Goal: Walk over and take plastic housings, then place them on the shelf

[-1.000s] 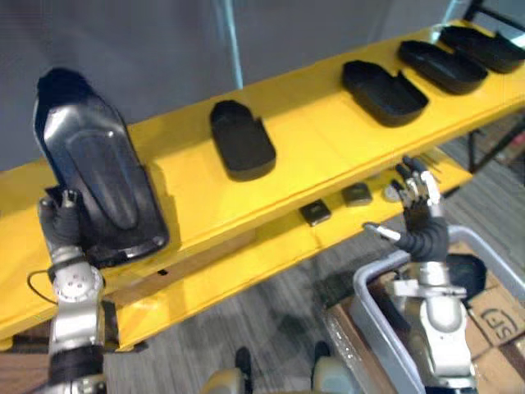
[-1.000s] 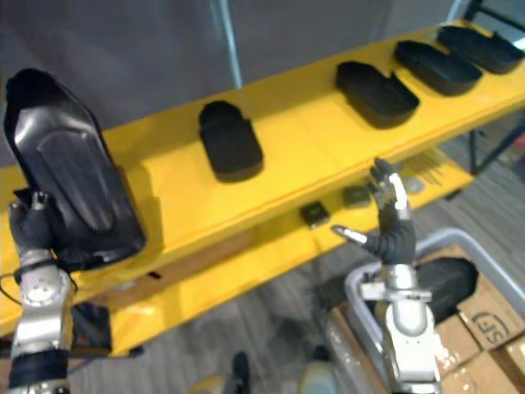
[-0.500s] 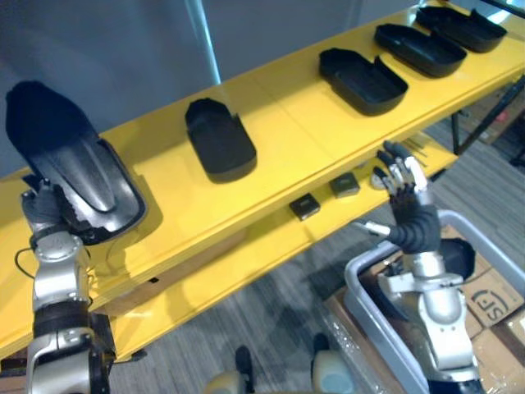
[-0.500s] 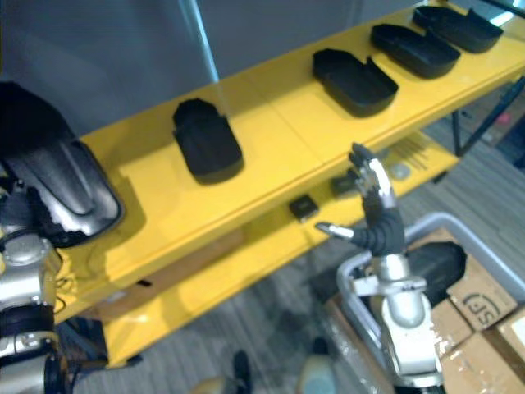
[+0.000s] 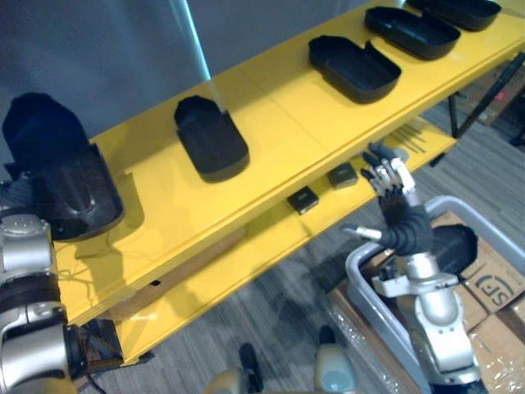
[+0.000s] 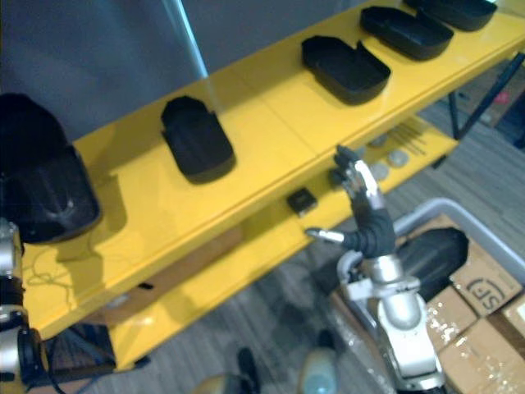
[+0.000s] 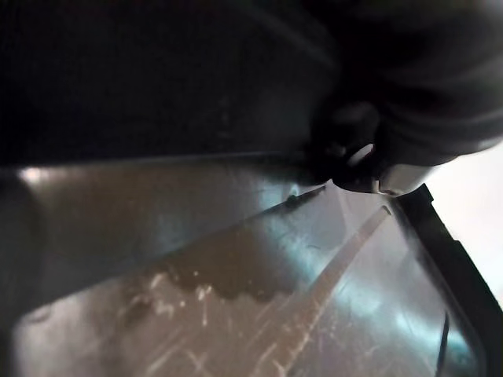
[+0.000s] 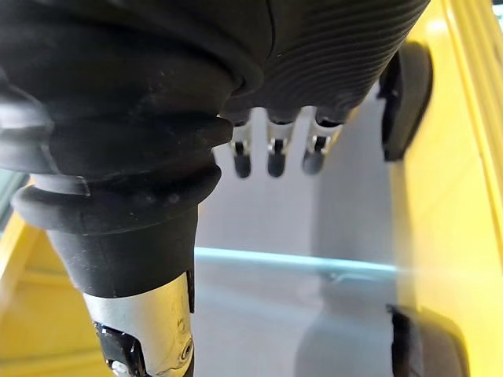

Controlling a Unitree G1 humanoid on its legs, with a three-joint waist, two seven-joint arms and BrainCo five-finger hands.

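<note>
Moved: glossy black plastic housing (image 5: 70,193) is tipping down over yellow shelf (image 5: 279,139), left end.
Left robot hand (image 7: 428,94): close against housing; grip cannot tell.
Right robot hand (image 5: 398,209): fingers spread, empty, well apart.

1. The left and right eye views look steeply down from the head, slightly apart, onto the yellow shelf (image 5: 279,123); both share its black housings (image 5: 212,138) and the right robot hand (image 5: 399,215).
2. The left wrist view sits very close against a dark housing (image 7: 196,259), on its glossy face.
3. The right wrist view looks along its own fingers (image 8: 271,153) toward the shelf.
</note>
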